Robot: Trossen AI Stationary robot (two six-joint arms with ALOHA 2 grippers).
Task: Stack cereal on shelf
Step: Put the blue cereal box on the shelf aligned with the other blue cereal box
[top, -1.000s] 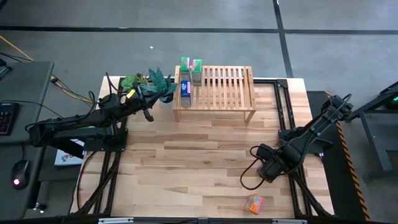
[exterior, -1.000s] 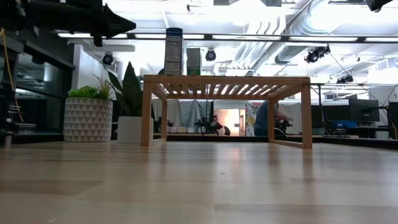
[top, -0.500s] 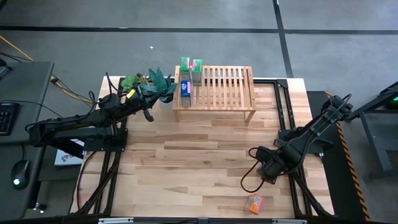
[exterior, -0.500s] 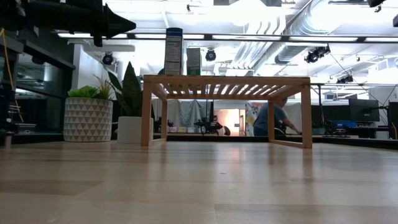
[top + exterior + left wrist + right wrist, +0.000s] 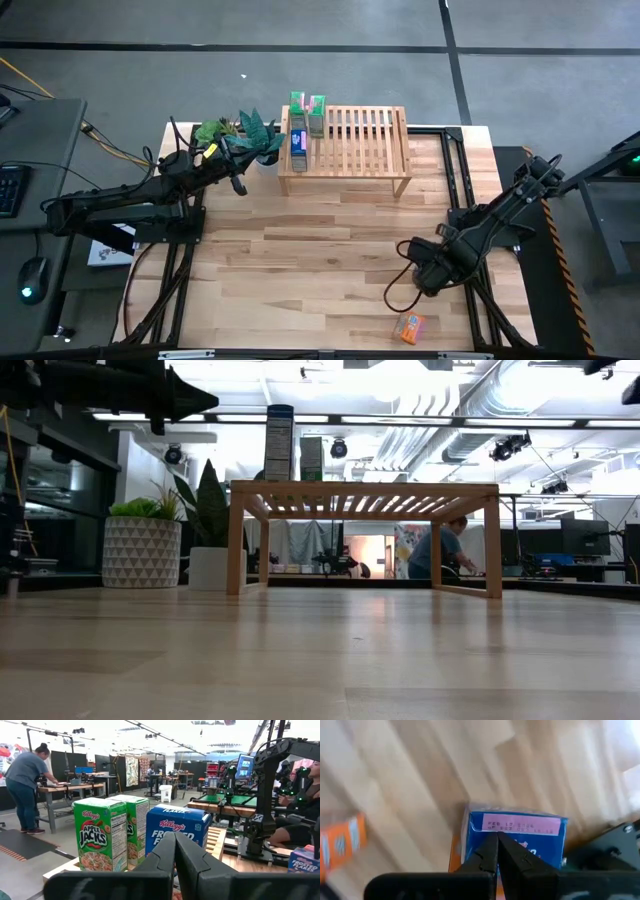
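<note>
Two green cereal boxes (image 5: 308, 108) and a blue one (image 5: 298, 142) stand on the left end of the wooden shelf (image 5: 355, 140); they also show in the left wrist view (image 5: 100, 840). My left gripper (image 5: 240, 186) is shut and empty, raised beside the shelf's left end. My right gripper (image 5: 418, 268) is shut and empty over the table's near right part. Its wrist view looks down on an upright blue box (image 5: 520, 832) just beyond its fingertips (image 5: 496, 851); my arm hides this box in the high view. An orange box (image 5: 410, 326) lies near the front edge.
Two potted plants (image 5: 240, 132) stand left of the shelf, close to my left gripper. A dark cable loop (image 5: 398, 292) hangs by my right gripper. Orange cardboard (image 5: 454, 855) shows behind the blue box. A person (image 5: 440, 550) moves in the room beyond.
My right gripper has barely moved. Its fingers stay shut.
</note>
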